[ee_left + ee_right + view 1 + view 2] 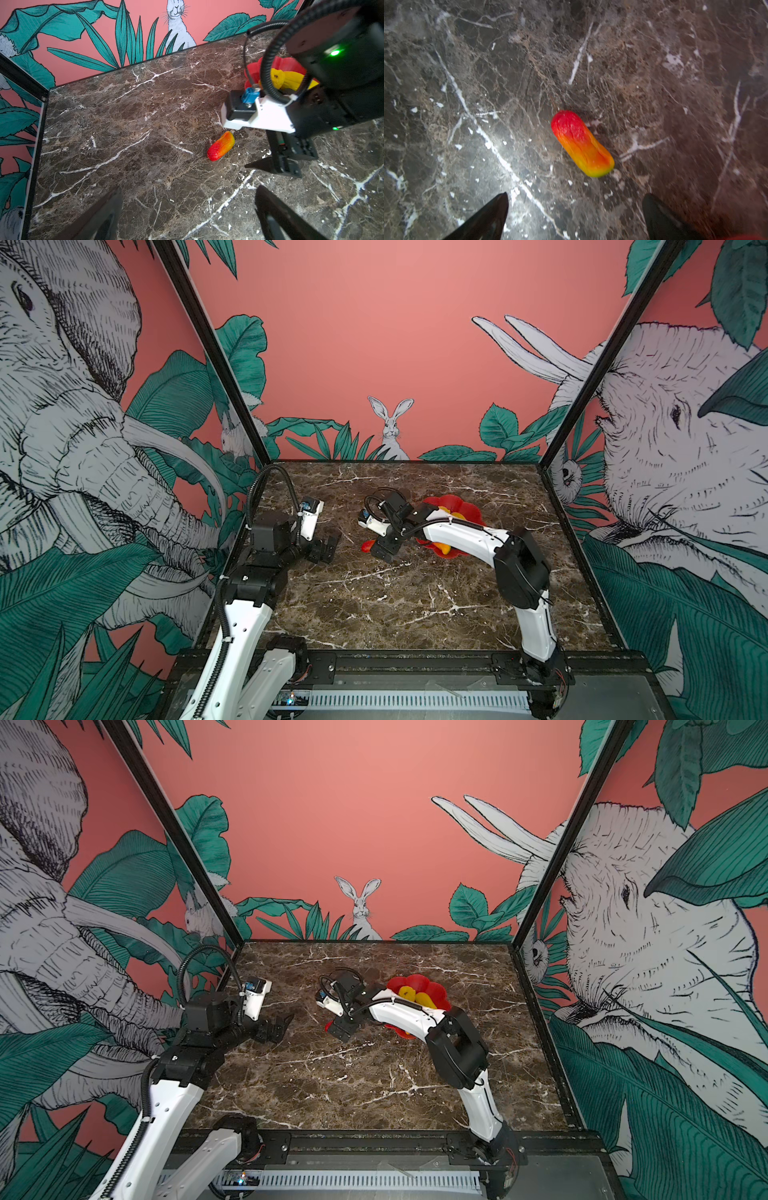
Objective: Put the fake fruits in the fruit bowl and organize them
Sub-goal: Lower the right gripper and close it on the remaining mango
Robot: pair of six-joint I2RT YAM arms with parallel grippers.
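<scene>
one fruit left on the bench, bowl partly filled

a red-to-yellow oblong plastic fruit (pixel 582 143) lay on its side on the dark marble bench (pixel 395 605), near the glossy red flower-shaped fruit bowl (pixel 453 504) but apart from it, on the side toward the middle of the bench. the right hand (pixel 575 199) hung just above it with its black fingers (pixel 492 216) spread wide and nothing between them; the fruit sat just ahead of the tips, untouched. the left hand (pixel 188 191) hovered well apart over bare bench, likewise wide open and empty.

inside the bowl a round yellow plastic fruit (pixel 277 78) and a long yellow plastic fruit (pixel 295 80) lay touching each other. in a top view a yellow-orange patch (pixel 442 548) showed at the bowl's near rim under the right arm – which piece it was could not be told. no dark oval fruit was visible anywhere; the arm hid much of the bowl.

by this reading the task was well along – at least two pieces were in, one clearly remained outside, and the tidying of the bowl's contents could not be judged.
</scene>
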